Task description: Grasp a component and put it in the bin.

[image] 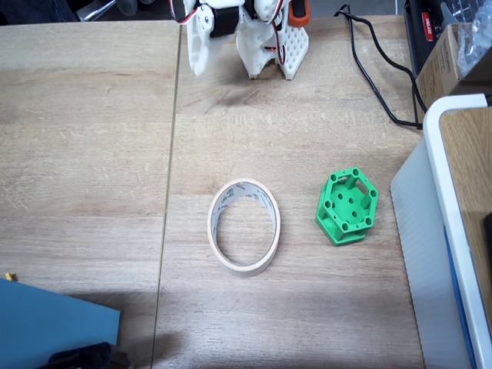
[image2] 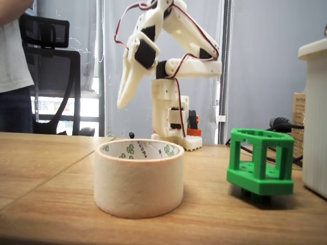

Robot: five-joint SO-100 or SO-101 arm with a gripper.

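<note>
Component [image: 347, 206]: bright green hexagonal part with round holes in its face and open lattice sides. Lies on the desk [image: 92, 154] at about 3 o'clock from the bin in the top-down fixed view, near it but not touching; seen again in the low fixed view [image2: 260, 162], tilted slightly.

Bin [image: 245, 227]: cream masking-tape roll, thin-walled ring, standing on its edge face with the opening up; nothing inside. Low fixed view [image2: 139, 176] shows green print on its inner wall.

Gripper [image2: 121, 104]: white, raised above the desk, tips pointing down, at 12 o'clock from the bin in the top-down view [image: 196, 68]. Fingers drawn together, holding nothing.

White-rimmed tray [image: 453, 200]: at 3 o'clock edge.

Black cable [image: 377, 84]: at 1 o'clock.
</note>
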